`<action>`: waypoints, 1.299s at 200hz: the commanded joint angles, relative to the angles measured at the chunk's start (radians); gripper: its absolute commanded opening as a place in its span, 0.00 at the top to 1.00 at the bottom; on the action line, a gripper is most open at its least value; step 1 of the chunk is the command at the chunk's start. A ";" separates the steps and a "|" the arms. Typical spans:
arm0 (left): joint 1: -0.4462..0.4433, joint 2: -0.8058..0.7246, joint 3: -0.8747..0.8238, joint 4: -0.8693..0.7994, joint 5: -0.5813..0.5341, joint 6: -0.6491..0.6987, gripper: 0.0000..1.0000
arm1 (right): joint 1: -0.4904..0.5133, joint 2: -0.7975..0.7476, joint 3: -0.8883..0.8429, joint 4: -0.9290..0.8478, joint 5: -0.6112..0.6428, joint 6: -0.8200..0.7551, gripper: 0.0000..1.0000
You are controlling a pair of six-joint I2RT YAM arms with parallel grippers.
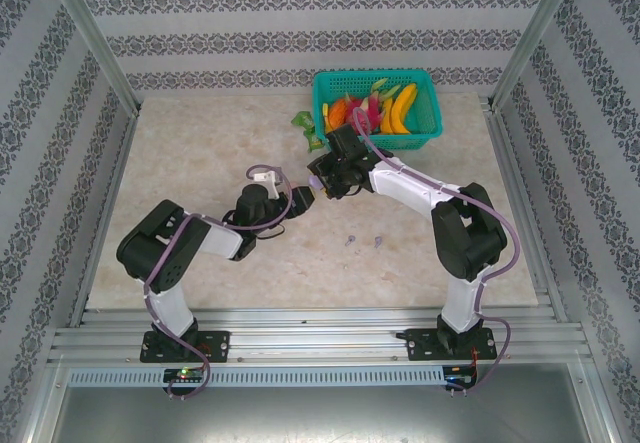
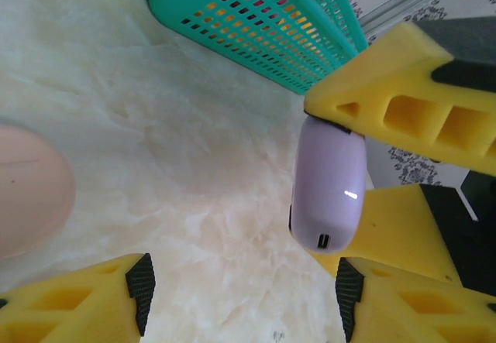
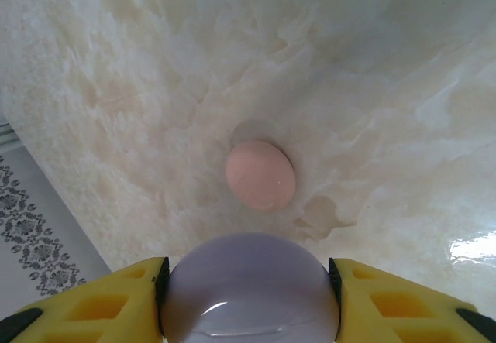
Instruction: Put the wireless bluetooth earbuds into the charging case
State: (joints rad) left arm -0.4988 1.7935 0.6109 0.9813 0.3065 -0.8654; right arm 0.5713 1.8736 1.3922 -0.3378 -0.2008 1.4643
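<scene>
Starting with the edges: metal rails (image 1: 108, 193) along the left, right and near sides of the counter (image 1: 180, 163), patterned wall (image 1: 300, 33) at the back. Much bare marble on the left half and along the front. At the back edge, just right of centre, a green basket (image 1: 425, 123) with yellow and orange fruit (image 1: 400, 108) inside, and a small green item (image 1: 305, 123) just beside its left wall. In the middle, both claws meeting tip to tip, so little free room there. On the open counter, nearer the front edge, two purple earbuds (image 1: 350, 239), well apart from both claws. Under the right claw (image 3: 249, 277), a pink case (image 3: 260, 174) resting on the counter. Right claw clamped on a purple case (image 2: 329, 184), held above the counter. Left claw (image 2: 240, 296) with fingers apart, nothing between them, close to the purple case.
</scene>
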 commanded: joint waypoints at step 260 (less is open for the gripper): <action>-0.020 0.161 0.139 0.200 -0.052 -0.102 0.70 | 0.000 -0.014 -0.044 0.070 -0.025 0.053 0.60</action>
State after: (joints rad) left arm -0.5117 1.9282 0.7261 1.1526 0.2794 -0.9535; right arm 0.5648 1.8736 1.3647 -0.2710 -0.2031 1.5120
